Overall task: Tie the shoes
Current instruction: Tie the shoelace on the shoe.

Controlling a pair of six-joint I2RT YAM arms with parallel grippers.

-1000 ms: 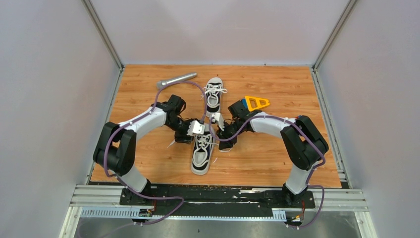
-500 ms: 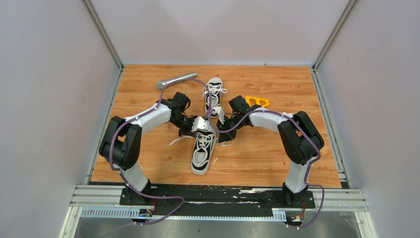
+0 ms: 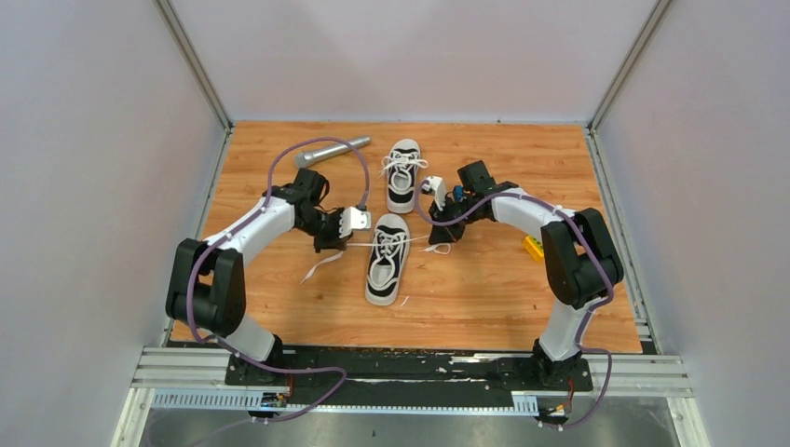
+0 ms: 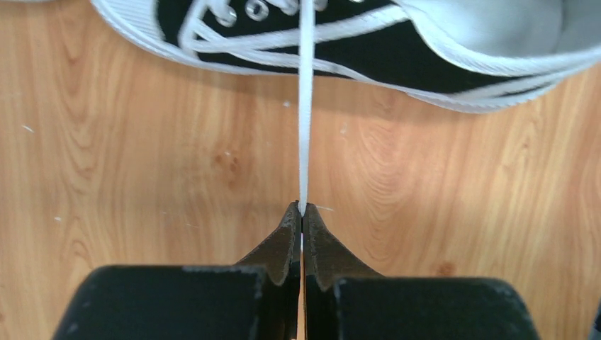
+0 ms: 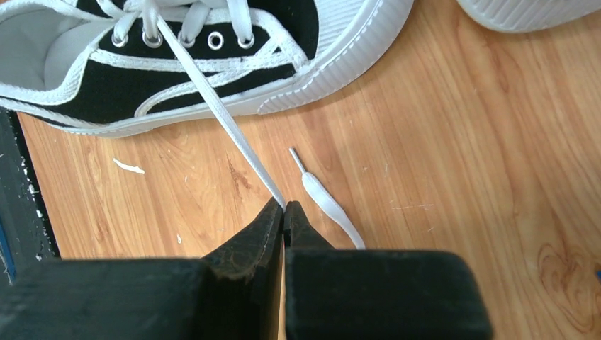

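Two black-and-white shoes lie on the wooden table, the near shoe (image 3: 387, 263) between my arms and the far shoe (image 3: 403, 174) behind it. My left gripper (image 3: 343, 238) (image 4: 301, 208) is left of the near shoe, shut on one white lace (image 4: 305, 106) that runs taut to the eyelets. On the shoe's right, my right gripper (image 3: 440, 231) (image 5: 284, 207) is shut on the other lace (image 5: 227, 120), also stretched straight from the shoe (image 5: 142, 78). That lace's loose end (image 5: 322, 198) lies on the wood beside the fingers.
A silver cylinder (image 3: 331, 151) lies at the back left. A small yellow object (image 3: 533, 247) sits by the right arm's elbow. The far shoe's sole (image 5: 524, 10) is close to the right gripper. Grey walls enclose the table on three sides.
Both grippers have shut on the near shoe's laces and pulled apart, left going left and right going right and back. The laces are now taut and the near shoe has slid away from the bases.
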